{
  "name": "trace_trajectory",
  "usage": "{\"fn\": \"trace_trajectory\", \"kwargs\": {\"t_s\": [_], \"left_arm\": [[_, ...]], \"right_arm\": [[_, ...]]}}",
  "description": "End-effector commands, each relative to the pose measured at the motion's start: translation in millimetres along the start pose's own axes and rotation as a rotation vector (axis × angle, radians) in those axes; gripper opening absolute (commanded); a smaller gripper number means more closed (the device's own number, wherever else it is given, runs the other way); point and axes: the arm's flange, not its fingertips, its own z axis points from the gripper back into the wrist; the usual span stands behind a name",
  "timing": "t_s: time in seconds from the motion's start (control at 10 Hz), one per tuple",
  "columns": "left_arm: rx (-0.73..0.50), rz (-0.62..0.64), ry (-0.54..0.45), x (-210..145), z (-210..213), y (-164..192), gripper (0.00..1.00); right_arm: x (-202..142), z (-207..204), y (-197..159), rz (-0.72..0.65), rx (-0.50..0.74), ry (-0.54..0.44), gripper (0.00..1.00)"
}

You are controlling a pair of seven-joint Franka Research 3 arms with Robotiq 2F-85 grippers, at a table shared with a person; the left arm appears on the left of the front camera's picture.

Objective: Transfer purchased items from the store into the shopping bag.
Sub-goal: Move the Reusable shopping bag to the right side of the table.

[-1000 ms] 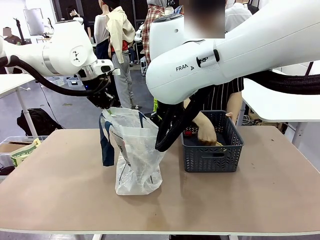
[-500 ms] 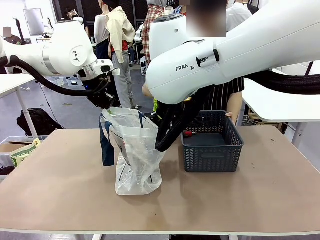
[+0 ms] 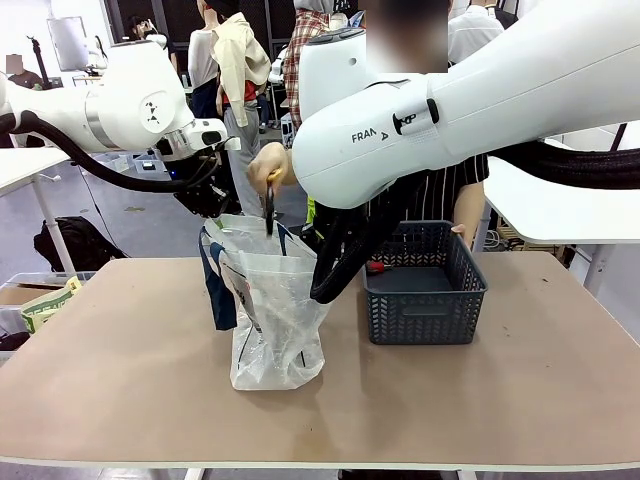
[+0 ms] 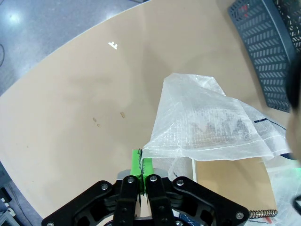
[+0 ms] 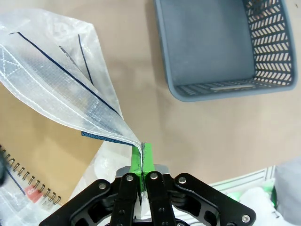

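Left gripper [image 4: 142,165] is pinched shut on one edge of the shopping bag [image 3: 275,320], right gripper [image 5: 142,155] clamped on the opposite edge, so the mouth is stretched open between them. Bag stands on the table [image 3: 120,400] beside the basket [image 3: 425,310]. Person's hand [image 3: 265,165] dangles a dark-and-yellow item [image 3: 270,205] over the opening. My worry: the thin crinkly plastic could slip from their grip if the drop tugs it, or the item snags the rim and tips the bag

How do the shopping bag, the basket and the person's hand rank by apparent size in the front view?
1. The shopping bag.
2. The basket, slightly smaller.
3. The person's hand, clearly smallest, though farther back.
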Motion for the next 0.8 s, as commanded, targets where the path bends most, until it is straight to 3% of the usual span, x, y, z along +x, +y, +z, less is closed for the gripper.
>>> {"fn": "trace_trajectory", "kwargs": {"t_s": [0.0, 0.7], "left_arm": [[0.004, 0.003, -0.006, -0.4, 0.8, 1.2, 0.00], [0.004, 0.003, -0.006, -0.4, 0.8, 1.2, 0.00]], "right_arm": [[-1.1, -0.7, -0.8, 0.008, -0.001, -0.001, 0.00], [-1.1, -0.7, -0.8, 0.008, -0.001, -0.001, 0.00]]}}
